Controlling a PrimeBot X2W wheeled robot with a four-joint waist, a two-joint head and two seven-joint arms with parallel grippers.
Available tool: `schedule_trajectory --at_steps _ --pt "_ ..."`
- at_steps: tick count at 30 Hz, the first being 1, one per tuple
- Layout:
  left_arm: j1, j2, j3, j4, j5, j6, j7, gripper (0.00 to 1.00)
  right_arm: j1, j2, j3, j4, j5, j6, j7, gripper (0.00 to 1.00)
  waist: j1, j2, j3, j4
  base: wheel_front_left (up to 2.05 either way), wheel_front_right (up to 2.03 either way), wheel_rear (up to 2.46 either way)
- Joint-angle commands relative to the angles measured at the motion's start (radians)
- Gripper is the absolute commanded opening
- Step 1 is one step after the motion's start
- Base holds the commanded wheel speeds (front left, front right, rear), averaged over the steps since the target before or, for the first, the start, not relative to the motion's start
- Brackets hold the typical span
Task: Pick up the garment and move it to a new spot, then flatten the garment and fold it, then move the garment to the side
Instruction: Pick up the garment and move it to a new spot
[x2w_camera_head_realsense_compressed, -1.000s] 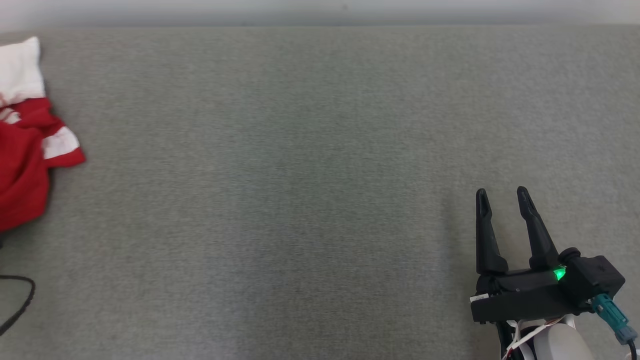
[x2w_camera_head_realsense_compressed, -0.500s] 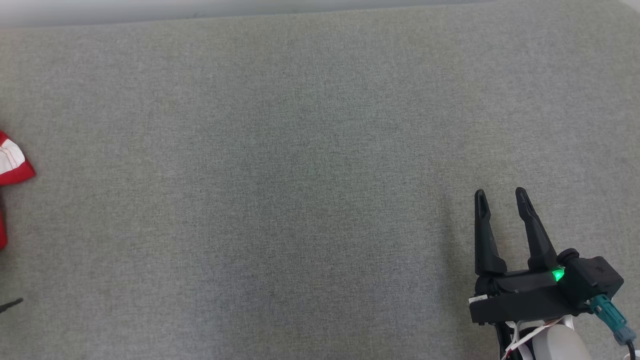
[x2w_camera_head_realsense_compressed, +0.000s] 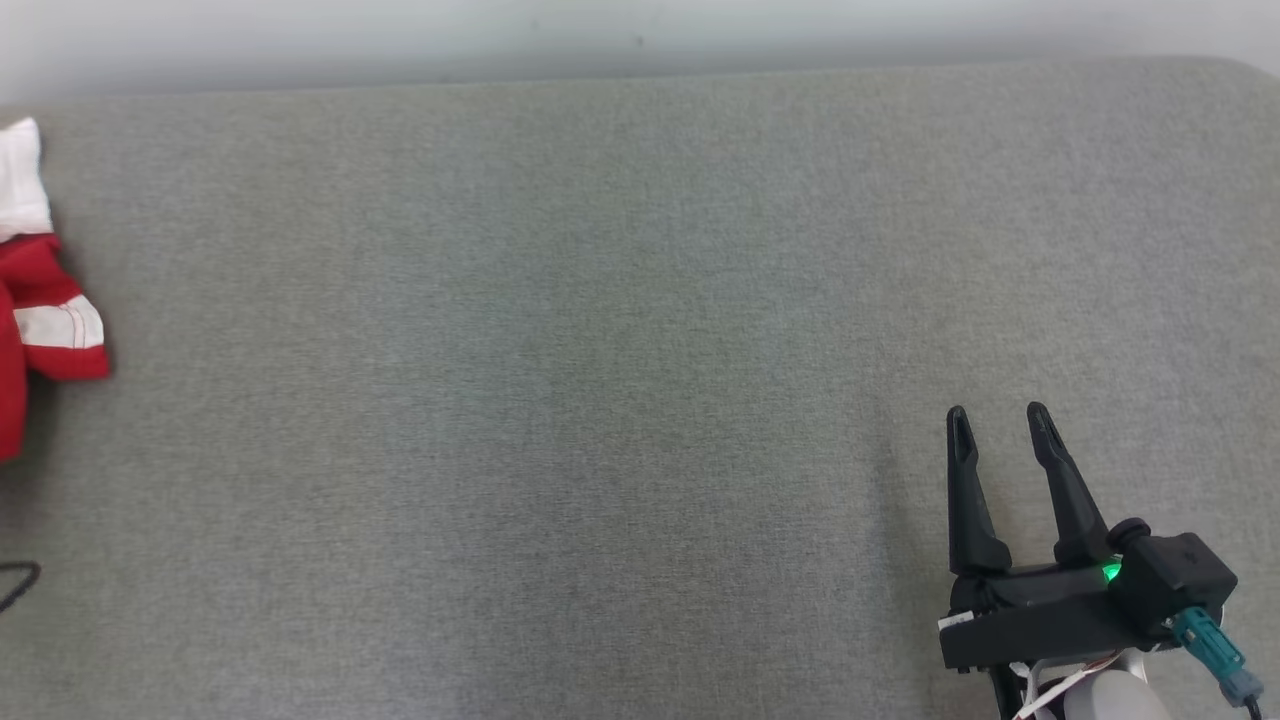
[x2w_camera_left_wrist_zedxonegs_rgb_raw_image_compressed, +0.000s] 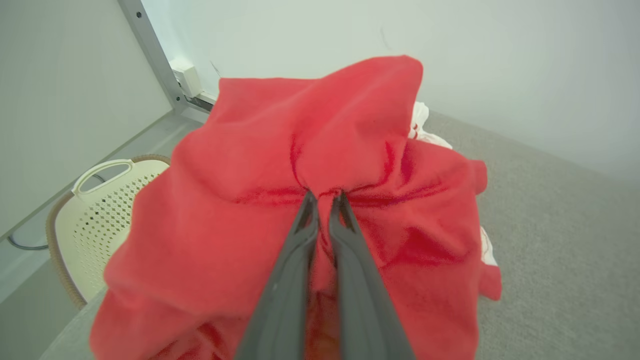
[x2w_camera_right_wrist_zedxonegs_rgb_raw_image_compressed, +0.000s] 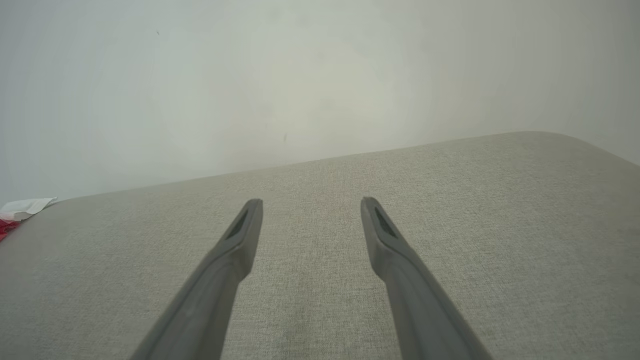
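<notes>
Though R claw (x2w_camera_head_realsense_compressed: 997, 414) agape, L claw (x2w_camera_left_wrist_zedxonegs_rgb_raw_image_compressed: 325, 197) tight on garment (x2w_camera_left_wrist_zedxonegs_rgb_raw_image_compressed: 250, 140).

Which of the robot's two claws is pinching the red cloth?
The left gripper: it is shut on the red garment. The right gripper stands open over the grey surface, holding nothing.

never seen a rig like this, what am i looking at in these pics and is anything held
This is a two-armed robot at a grey fabric surface. The wide picture comes from its head camera; the other two come from wrist cameras looking along each gripper's two dark fingers. The left gripper is shut on a red and white garment, pinching a fold. The right gripper is open and holds nothing, over bare surface. A cream basket stands past the surface's edge.
</notes>
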Motion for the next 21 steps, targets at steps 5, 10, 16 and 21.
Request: schedule_trajectory --at_steps 5,10,16,21 --pt "-0.032 -0.009 -0.023 -0.074 -0.003 -0.022 -0.093 0.00 0.027 -0.002 -0.002 0.008 -0.005 -0.002 -0.001 1.00 0.0001 0.0000 -0.056 0.048 0.00 0.00 0.00" --pt "-0.071 -0.025 -0.070 -0.191 -0.007 -0.031 -0.122 0.00 0.035 -0.002 -0.001 0.015 -0.006 -0.002 -0.001 1.00 0.0001 0.0000 -0.079 0.059 0.00 0.00 0.00" --pt "-0.112 -0.067 -0.153 -0.386 -0.038 -0.032 -0.105 0.00 0.051 -0.002 0.006 0.019 0.013 -0.002 -0.001 1.00 0.0001 0.0000 -0.105 0.044 0.00 0.00 0.00" --pt "-0.125 -0.114 -0.220 -0.589 -0.062 -0.032 -0.034 0.00 0.056 -0.001 0.014 0.025 0.031 -0.002 -0.001 1.00 0.0001 0.0000 -0.124 0.010 0.00 0.00 0.00"
